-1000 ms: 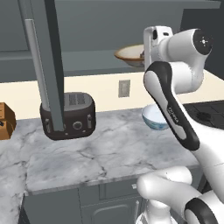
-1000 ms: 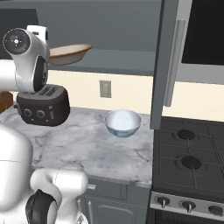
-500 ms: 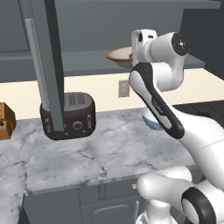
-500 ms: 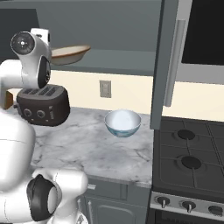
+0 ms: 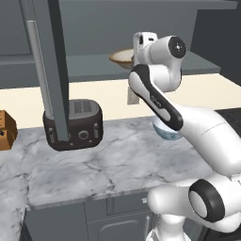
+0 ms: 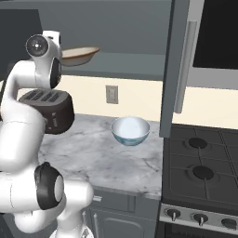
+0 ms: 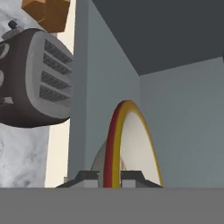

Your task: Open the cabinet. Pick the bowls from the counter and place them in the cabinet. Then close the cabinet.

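The gripper [image 7: 112,178] is closed on the rim of the cream bowl [image 6: 80,55], one finger on each side of the red-and-yellow edge in the hand view. In both base views the white hand covers the gripper and the near part of the bowl, so the grip itself is seen only in the hand view, where the bowl's lower half is hidden by the grey band along the picture's bottom edge. The cream bowl is held at the level of the grey shelf [image 5: 84,63] inside the cabinet [image 6: 139,28]; whether it touches the shelf cannot be told.

The cabinet stands open. In the left base view its left door [image 5: 49,70], seen edge-on, hides part of the toaster [image 5: 75,124]; in the right base view the right door [image 6: 179,69] rises at 2 o'clock from the white bowl [image 6: 130,130]. In the left base view the arm covers part of this bowl.

The white bowl and the dark toaster stand well apart on the counter [image 5: 108,162], veined white and grey. A cream wall [image 6: 135,95] with an outlet [image 6: 111,94] runs behind. A black stove [image 6: 202,165] adjoins the counter. A brown box [image 5: 5,131] is cut off by the left base view's edge.
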